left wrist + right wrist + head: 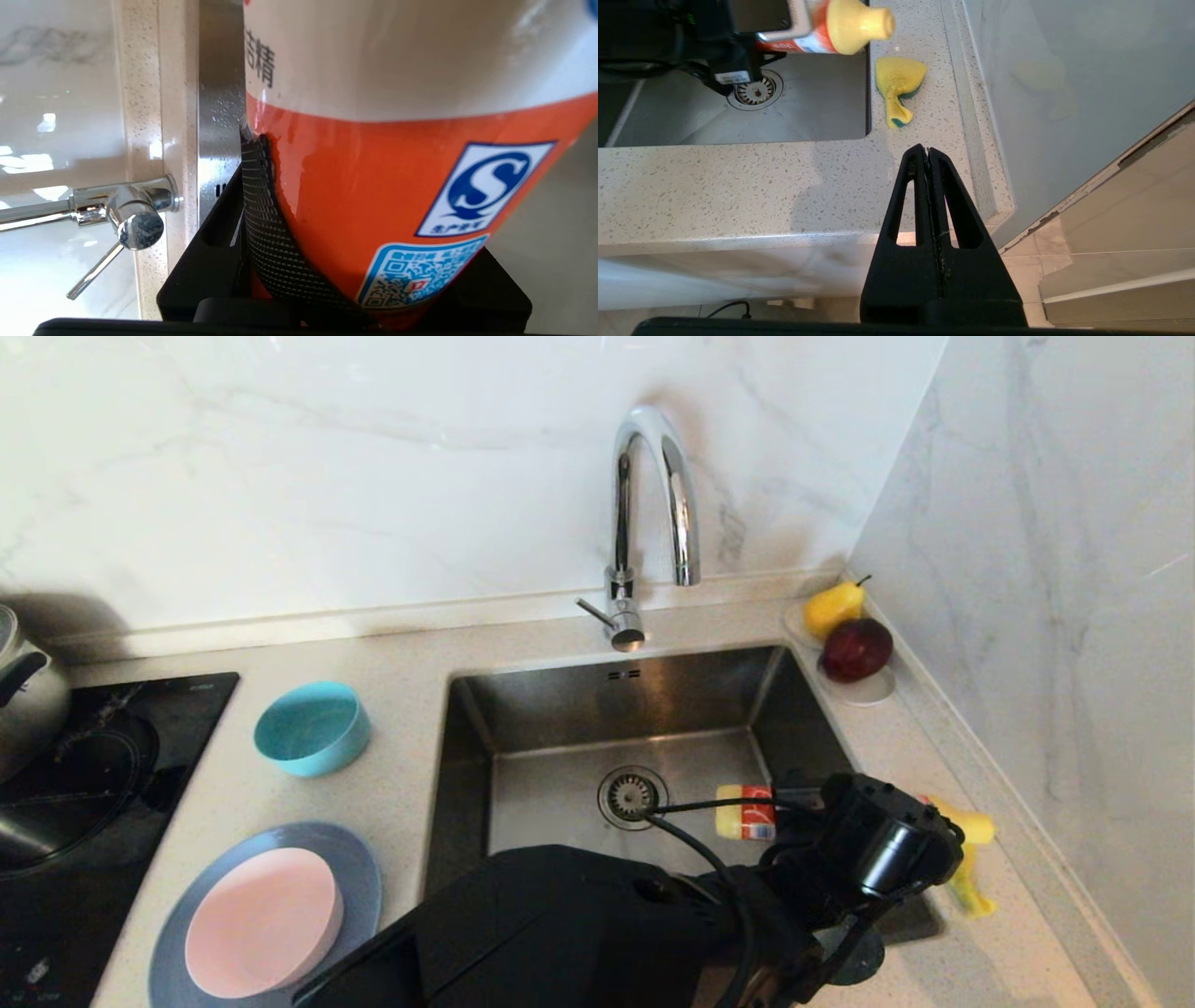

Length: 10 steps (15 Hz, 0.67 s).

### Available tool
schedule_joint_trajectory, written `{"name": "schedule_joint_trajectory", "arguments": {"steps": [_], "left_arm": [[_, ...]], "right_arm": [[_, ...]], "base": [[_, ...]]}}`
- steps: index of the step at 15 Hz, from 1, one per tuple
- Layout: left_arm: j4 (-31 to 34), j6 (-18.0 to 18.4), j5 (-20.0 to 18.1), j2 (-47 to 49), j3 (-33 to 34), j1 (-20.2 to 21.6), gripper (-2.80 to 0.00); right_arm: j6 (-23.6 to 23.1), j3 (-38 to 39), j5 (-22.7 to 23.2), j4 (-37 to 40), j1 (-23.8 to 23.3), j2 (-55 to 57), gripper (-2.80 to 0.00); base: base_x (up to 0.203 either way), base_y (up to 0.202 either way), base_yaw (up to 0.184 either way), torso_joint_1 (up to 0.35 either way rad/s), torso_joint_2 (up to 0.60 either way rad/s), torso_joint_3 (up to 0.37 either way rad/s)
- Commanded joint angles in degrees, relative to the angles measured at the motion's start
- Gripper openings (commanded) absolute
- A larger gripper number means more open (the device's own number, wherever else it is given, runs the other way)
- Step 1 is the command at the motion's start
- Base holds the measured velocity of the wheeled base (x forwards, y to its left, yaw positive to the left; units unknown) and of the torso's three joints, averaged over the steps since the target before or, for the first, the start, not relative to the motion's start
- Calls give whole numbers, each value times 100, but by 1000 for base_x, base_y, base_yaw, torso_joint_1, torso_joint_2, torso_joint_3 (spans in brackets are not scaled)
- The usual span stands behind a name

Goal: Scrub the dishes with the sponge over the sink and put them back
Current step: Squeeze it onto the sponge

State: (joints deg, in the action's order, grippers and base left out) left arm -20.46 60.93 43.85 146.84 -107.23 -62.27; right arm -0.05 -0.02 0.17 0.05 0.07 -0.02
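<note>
My left gripper (868, 845) is shut on an orange bottle (373, 186) and holds it tipped on its side over the sink's right rim. The bottle's yellow cap (859, 21) points out over the counter, just above the yellow sponge (899, 81) with its green face. That sponge (969, 894) lies on the strip right of the sink (560, 709). Left of the sink, the pink bowl (261, 924) sits on the grey-blue plate (359, 868), with the teal bowl (313, 728) behind them. My right gripper (928, 151) is parked, shut and empty, above the counter's front edge.
A chrome tap (653, 504) rises behind the sink. A white saucer (873, 691) with a pear and an apple stands at the back right corner. A black hob (112, 775) with a kettle (28, 700) is at the far left. A wall runs close along the right.
</note>
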Motion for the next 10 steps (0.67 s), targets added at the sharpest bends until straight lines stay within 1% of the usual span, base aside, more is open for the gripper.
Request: {"name": "schedule_joint_trajectory", "arguments": {"steps": [1, 3, 5, 7, 10], "left_arm": [[-8, 136, 97, 282, -225, 42, -280], [-28, 364, 349, 403, -325, 66, -280], [-80, 516, 474, 442, -333, 75, -280], [-89, 592, 603, 484, -342, 83, -280], [-166, 613, 686, 530, -351, 92, -280]], "right_arm": [[5, 2, 1, -5, 1, -6, -280], [0, -1, 1, 0, 1, 0, -280], [-4, 2, 1, -5, 1, -6, -280], [-4, 2, 1, -2, 1, 0, -280], [-4, -2, 1, 1, 1, 0, -280]], "base": [[0, 0, 0, 0, 0, 0], [0, 0, 0, 0, 0, 0], [0, 0, 0, 0, 0, 0], [0, 0, 0, 0, 0, 0], [0, 0, 0, 0, 0, 0]]}}
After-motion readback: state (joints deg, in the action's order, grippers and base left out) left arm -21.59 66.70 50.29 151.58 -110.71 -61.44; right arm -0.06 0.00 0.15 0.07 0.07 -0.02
